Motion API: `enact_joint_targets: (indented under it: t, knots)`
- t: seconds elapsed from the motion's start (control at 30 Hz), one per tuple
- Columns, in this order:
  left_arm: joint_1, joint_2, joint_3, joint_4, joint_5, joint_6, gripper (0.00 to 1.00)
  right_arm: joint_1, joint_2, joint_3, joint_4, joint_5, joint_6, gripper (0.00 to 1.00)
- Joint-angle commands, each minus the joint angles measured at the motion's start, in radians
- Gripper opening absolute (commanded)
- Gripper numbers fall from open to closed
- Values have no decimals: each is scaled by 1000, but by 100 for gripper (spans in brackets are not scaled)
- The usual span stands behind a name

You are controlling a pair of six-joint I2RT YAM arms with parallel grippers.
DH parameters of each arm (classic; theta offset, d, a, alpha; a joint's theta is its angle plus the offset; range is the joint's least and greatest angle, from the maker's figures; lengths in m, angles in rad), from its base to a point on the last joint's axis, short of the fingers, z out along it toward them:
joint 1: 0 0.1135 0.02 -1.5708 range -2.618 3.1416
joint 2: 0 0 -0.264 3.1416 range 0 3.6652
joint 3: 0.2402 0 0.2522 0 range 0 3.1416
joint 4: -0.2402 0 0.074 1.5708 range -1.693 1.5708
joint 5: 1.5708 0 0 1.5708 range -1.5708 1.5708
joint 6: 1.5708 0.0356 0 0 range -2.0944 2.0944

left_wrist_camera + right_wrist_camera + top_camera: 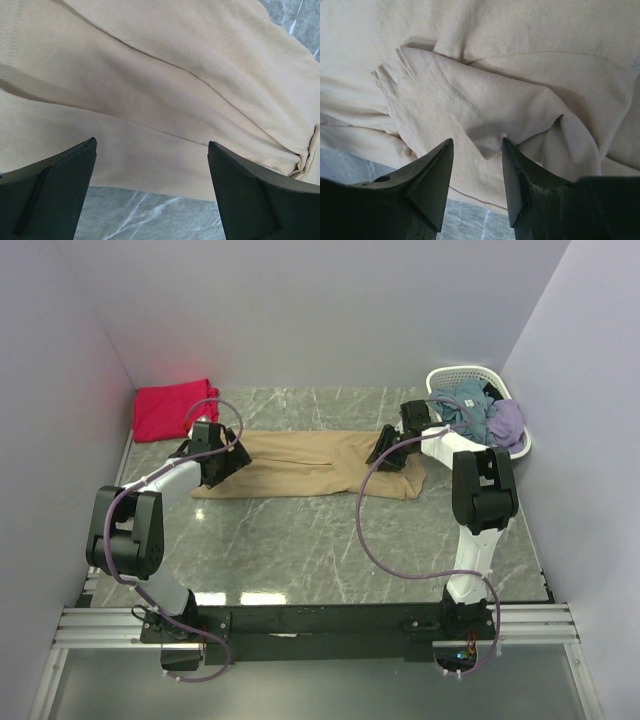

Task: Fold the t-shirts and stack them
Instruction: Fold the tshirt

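A tan t-shirt (310, 465) lies as a long folded strip across the middle of the marble table. My left gripper (222, 462) hovers over its left end with the jaws wide open. In the left wrist view nothing sits between its fingertips (151, 142), only smooth tan cloth (150, 75) and its near edge below. Over the bunched right end, my right gripper (385, 452) stands partly open. In the right wrist view its jaws (477, 141) straddle a stitched sleeve hem (445, 90) without pinching it. A red-pink t-shirt (172, 408) lies folded at the back left corner.
A white lattice basket (450, 375) stands at the back right, holding teal (465, 405) and purple (505, 420) clothes. Walls close in the table on three sides. Bare marble (300, 550) stretches between the tan shirt and the arm bases.
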Motion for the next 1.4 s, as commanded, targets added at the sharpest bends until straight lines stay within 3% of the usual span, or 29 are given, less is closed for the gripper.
enact_joint_targets:
  t: [0.0,0.27,0.9,0.97,1.1,1.13,1.2,1.23,1.37]
  knots:
    - [-4,12,48,5,-1,18,98,11,-47,4,1,14,9,50]
    - [-4,10,54,0,-12,24,98,19,-142,-89,53,29,38,51]
    - [-6,25,67,-6,-9,26,99,19,-12,25,14,47,14,49]
    - [-6,22,65,-9,-16,26,99,19,-10,27,20,47,11,42]
    - [-6,24,62,-6,-15,26,99,19,11,44,3,49,6,36]
    - [-6,25,62,-9,-15,26,99,19,11,45,1,47,3,25]
    - [-6,27,62,-9,-15,26,99,19,-1,33,13,49,6,13]
    - [-4,27,65,-9,-13,26,99,19,-7,30,21,49,0,1]
    - [-6,31,65,-3,-10,24,99,17,-50,30,23,70,-17,0]
